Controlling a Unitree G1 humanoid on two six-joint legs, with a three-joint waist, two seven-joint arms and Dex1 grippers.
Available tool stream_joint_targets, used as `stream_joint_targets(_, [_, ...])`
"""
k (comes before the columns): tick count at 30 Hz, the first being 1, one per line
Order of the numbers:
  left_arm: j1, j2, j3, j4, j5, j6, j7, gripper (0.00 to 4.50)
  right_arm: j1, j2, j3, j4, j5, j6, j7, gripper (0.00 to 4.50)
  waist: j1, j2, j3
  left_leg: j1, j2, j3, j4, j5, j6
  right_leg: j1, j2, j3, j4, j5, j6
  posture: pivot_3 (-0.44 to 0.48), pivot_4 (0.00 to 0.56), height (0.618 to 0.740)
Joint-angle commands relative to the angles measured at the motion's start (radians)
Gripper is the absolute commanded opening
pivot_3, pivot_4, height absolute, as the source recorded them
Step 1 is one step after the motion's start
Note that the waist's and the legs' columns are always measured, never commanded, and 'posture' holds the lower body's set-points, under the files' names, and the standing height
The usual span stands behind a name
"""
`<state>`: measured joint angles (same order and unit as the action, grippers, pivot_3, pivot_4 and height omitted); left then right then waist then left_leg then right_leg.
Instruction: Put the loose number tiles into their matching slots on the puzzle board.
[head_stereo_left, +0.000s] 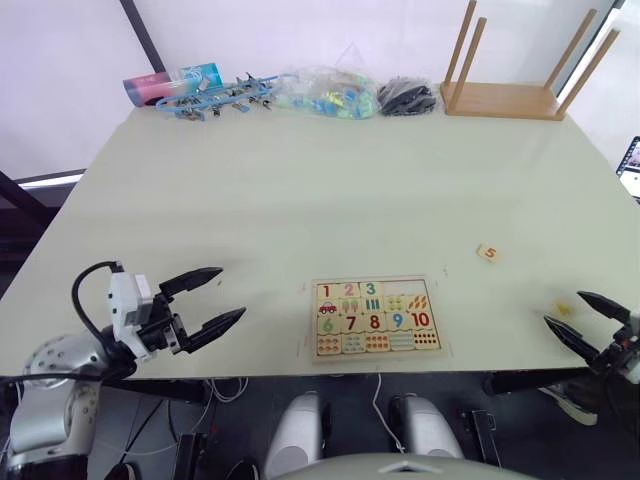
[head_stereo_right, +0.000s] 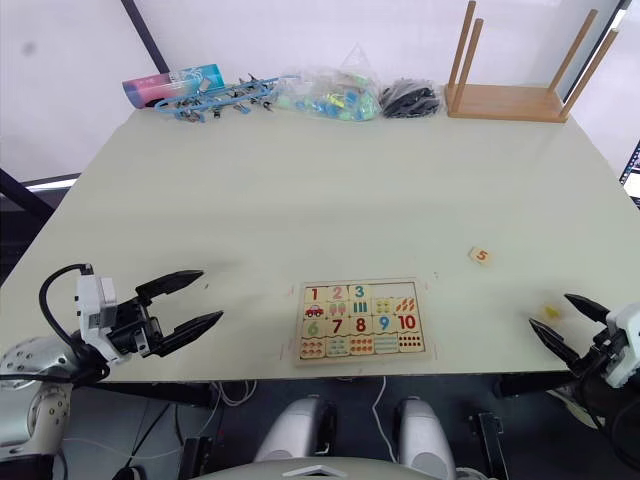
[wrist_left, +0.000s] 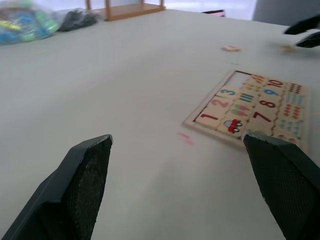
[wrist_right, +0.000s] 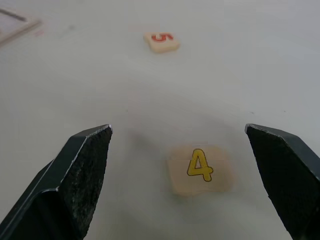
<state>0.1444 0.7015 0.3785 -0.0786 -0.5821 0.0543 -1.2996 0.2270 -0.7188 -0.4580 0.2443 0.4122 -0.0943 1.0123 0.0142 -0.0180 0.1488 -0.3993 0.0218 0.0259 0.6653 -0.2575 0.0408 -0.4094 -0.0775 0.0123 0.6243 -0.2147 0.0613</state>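
Tile 4 (wrist_right: 201, 170), numeral readable from the right wrist, lies between the right gripper's (head_stereo_left: 588, 320) spread fingers, right of the puzzle board (head_stereo_left: 376, 318) on the pale table (head_stereo_left: 300, 190); left gripper (head_stereo_left: 205, 304) gapes.

Loose tiles: we count two, the orange 5 tile (head_stereo_left: 488, 252) and the yellow 4 tile (wrist_right: 201, 169).
Puzzle board (head_stereo_left: 376, 318): one.
Tiles seated in its top row: three.
Claws: two, left claw (head_stereo_left: 205, 301) and right claw (head_stereo_left: 587, 321).

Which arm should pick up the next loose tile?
Right. The open right pincer points straight at the yellow 4 tile; the left pincer sits across the puzzle board from it.
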Motion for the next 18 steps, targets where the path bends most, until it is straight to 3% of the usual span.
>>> stream_joint_targets(1, [-0.041,0.036,-0.011,0.024,-0.033,-0.004,-0.077,4.43,-0.023,-0.021,-0.003,0.004,-0.014,0.051,-0.04,4.5,0.0,0.0,0.0,0.0,0.0,0.0,0.0,0.0,0.0,0.0,0.0,0.0,0.0,0.0,0.0,0.0,0.15,0.74])
stream_joint_targets(9, [-0.122,0.076,-0.056,0.076,-0.033,-0.009,-0.204,4.43,-0.078,-0.045,0.017,0.054,-0.011,0.146,-0.033,4.5,-0.001,-0.001,0.0,0.0,0.0,0.0,-0.001,0.0,0.0,0.0,0.001,0.0,-0.001,0.0,0.0,0.0,0.15,0.74])
stream_joint_targets(18, [-0.181,0.093,-0.088,0.115,-0.035,-0.024,-0.308,4.43,-0.083,-0.076,0.066,0.134,-0.008,0.139,0.123,4.5,-0.001,-0.003,0.0,0.0,0.001,-0.001,0.0,0.0,0.001,0.0,0.004,0.0,-0.001,0.0,0.0,0.0,0.15,0.74])
